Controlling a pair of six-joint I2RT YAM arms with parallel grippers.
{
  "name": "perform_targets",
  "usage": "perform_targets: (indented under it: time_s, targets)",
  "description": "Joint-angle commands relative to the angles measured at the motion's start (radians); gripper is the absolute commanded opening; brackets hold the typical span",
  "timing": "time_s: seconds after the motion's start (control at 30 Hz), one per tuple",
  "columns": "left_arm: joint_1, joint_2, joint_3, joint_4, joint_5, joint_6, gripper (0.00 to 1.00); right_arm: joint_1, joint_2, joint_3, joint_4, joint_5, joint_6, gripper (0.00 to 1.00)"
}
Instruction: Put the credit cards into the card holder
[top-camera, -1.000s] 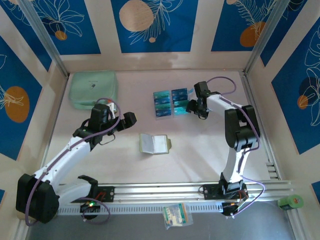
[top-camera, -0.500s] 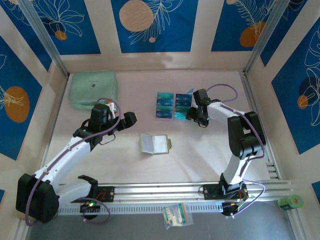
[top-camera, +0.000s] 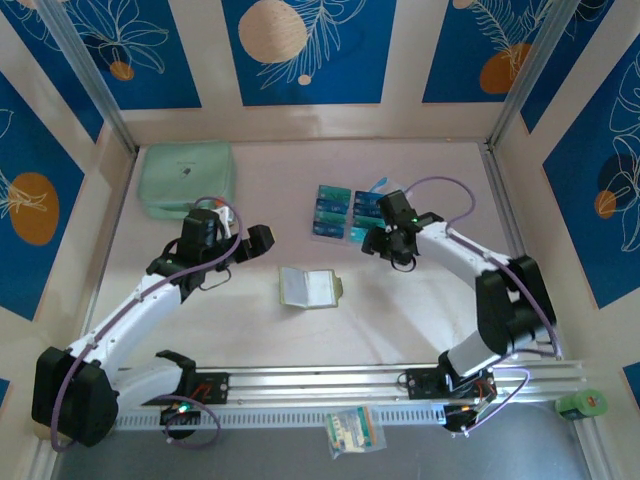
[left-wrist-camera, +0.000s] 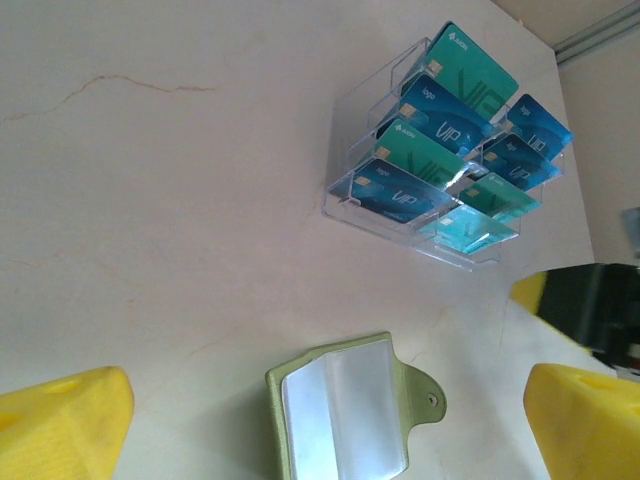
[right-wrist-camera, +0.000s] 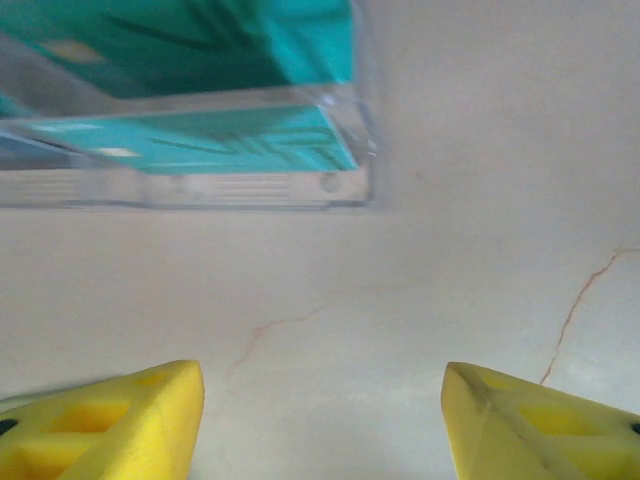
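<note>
The credit cards (top-camera: 340, 211) (left-wrist-camera: 440, 150) are teal and blue and stand in a clear tiered stand (left-wrist-camera: 400, 225) at mid-table. The olive-green card holder (top-camera: 311, 288) (left-wrist-camera: 350, 412) lies open with its clear pockets up, nearer the arms. My left gripper (top-camera: 240, 258) (left-wrist-camera: 325, 430) hovers open to the left of the card holder, with nothing in it. At the stand's near right corner my right gripper (top-camera: 376, 238) (right-wrist-camera: 320, 420) is open over bare table. A teal card (right-wrist-camera: 200, 140) and the stand's clear edge (right-wrist-camera: 200, 186) lie just ahead of its fingertips, apart from them.
A mint-green zip pouch (top-camera: 187, 178) lies at the back left. The enclosure walls (top-camera: 510, 170) close in the back and sides. The metal rail (top-camera: 330, 380) runs along the near edge, with a small packet (top-camera: 352, 430) in front of it.
My right gripper has swung from the stand's right side round to its near right corner, still open. The left arm and the card holder have not moved.
</note>
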Motion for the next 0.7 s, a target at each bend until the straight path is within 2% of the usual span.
perform_targets:
  time_s: [0.0,0.23,0.47,0.57,0.67]
  targets:
    - [-0.015,-0.014,-0.014,0.012,0.016,0.012,1.0,0.001,-0.087,0.021,-0.012,-0.059,-0.031,0.65]
    - [-0.089,0.002,0.01,-0.028,-0.033,0.036,1.0,-0.001,-0.151,0.07,0.049,-0.181,-0.181,0.64]
    - [-0.222,0.02,0.012,-0.098,-0.168,0.061,1.0,-0.015,-0.053,0.186,0.001,-0.133,-0.316,0.61]
    - [-0.239,0.009,-0.026,-0.076,-0.192,0.032,1.0,-0.066,-0.021,0.185,0.018,-0.116,-0.301,0.61]
    - [-0.243,-0.003,-0.047,-0.065,-0.201,0.021,1.0,-0.166,-0.011,0.178,0.059,-0.177,-0.261,0.61]
